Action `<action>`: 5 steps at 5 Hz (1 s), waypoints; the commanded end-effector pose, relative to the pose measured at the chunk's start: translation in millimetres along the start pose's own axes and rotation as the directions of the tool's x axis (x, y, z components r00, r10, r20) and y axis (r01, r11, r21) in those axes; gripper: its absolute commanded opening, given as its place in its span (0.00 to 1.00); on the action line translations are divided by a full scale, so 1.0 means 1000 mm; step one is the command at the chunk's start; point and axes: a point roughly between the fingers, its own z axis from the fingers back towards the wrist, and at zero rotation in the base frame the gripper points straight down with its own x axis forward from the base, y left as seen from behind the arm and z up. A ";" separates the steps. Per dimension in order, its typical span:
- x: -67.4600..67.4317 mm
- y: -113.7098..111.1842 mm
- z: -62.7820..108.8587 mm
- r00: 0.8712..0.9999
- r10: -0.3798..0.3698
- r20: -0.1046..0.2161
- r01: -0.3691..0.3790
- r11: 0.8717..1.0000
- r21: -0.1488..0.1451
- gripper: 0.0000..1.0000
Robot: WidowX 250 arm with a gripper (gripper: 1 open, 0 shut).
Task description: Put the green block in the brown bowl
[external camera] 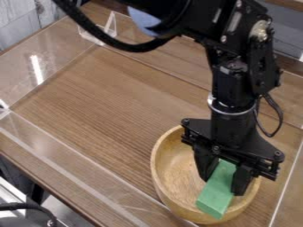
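The brown bowl (158, 170) sits on the wooden table at the lower right. My black gripper (228, 180) points straight down into it. The green block (218, 195) stands tilted inside the bowl. Its lower end is close to the near rim, and its upper end sits between my two fingers. The fingers press against both sides of the block, so the gripper is shut on it. The finger in front hides part of the block's right side.
Clear plastic walls (48, 53) fence the wooden tabletop (106, 97) at the back, left and front. A black cable (275, 111) loops beside the arm on the right. The table's front edge runs along the lower left.
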 end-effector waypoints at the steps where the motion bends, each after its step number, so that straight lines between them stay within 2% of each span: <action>1: 0.008 0.003 0.012 0.999 0.014 0.030 -0.014 1.000 -0.017 1.00; 2: 0.013 0.015 0.021 0.999 0.037 0.036 -0.036 0.999 -0.016 1.00; 4: 0.033 0.066 0.067 0.991 0.109 0.084 -0.108 0.994 -0.008 1.00; 5: 0.037 0.070 0.069 0.988 0.110 0.104 -0.111 0.994 -0.003 1.00</action>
